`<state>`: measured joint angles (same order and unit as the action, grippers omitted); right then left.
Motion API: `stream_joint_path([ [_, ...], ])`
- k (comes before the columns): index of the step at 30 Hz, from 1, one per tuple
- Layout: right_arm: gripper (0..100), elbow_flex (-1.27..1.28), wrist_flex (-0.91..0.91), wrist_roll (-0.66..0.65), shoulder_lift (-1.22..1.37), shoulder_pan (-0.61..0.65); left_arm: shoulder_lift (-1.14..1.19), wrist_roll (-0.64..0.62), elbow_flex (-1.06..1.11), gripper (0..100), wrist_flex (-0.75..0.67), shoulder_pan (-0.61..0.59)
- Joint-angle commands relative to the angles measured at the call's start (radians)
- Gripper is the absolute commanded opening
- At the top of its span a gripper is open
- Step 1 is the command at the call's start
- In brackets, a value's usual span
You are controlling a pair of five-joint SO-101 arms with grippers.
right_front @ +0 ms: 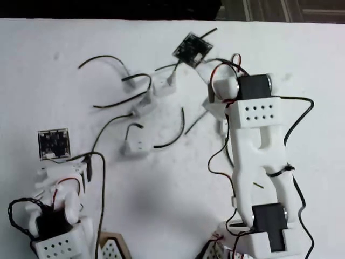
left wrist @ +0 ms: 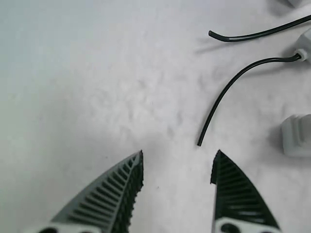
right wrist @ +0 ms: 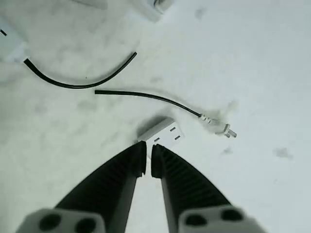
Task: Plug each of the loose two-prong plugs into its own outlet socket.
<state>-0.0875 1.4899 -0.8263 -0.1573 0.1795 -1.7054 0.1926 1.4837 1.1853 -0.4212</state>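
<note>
Closest to the right wrist camera, the right tool (right wrist: 148, 158) hangs over the bench (right wrist: 272, 58) with its fingers almost together. Only a thin gap shows at the tips, and nothing is between them. Just past the tips lies a white socket block (right wrist: 163, 132), its slots facing up and, as far as I can see, empty. Near it but apart rests a loose two-prong plug (right wrist: 219, 127) on the end of a thin black cord (right wrist: 146, 95), its prongs pointing away from the block. Farther out, a second cord (right wrist: 73, 83) curves toward another white piece at the frame edge.

At the other arm, the left tool (left wrist: 177, 162) is spread wide and grips nothing, with bare bench between its fingers. Beyond them a cord tail (left wrist: 223, 97) runs off to a small plug body (left wrist: 303, 54). A white block (left wrist: 295, 136) sits to one side, apart from it.

From above, a lower white piece (right_front: 136, 145), a middle white piece (right_front: 144, 103) and an upper white piece (right_front: 163, 86) lie mid-bench, each with cords trailing. I cannot tell whether any of them has a plug seated.

My judgement is that the work is at an early stage. The pair by the right tool is plainly unjoined and neither tool has a plug, so picking one up and pushing it home are both still ahead.
</note>
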Motion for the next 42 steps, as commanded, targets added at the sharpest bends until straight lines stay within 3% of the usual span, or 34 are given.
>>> stream_joint_path([
  [1,1.7,0.006,-0.035,0.018,-0.027,-0.012,-0.008,0.009,-0.003,23,-0.017,-0.002],
  [5,3.4,0.026,-0.116,0.011,0.030,-0.027,-0.008,0.009,-0.002,23,-0.017,-0.002],
  [11,20.5,0.023,-0.168,-0.186,0.217,-0.061,-0.008,0.048,0.003,23,-0.017,-0.002],
  [15,21.4,0.021,-0.243,-0.316,0.335,-0.070,-0.008,0.055,0.003,23,-0.017,-0.002],
  [21,21.4,-0.003,-0.389,-0.385,0.496,-0.065,-0.008,0.057,0.003,23,-0.017,-0.002],
  [42,20.4,-0.767,-0.059,-0.397,1.164,-0.050,-0.008,0.057,0.003,23,-0.017,-0.002],
])
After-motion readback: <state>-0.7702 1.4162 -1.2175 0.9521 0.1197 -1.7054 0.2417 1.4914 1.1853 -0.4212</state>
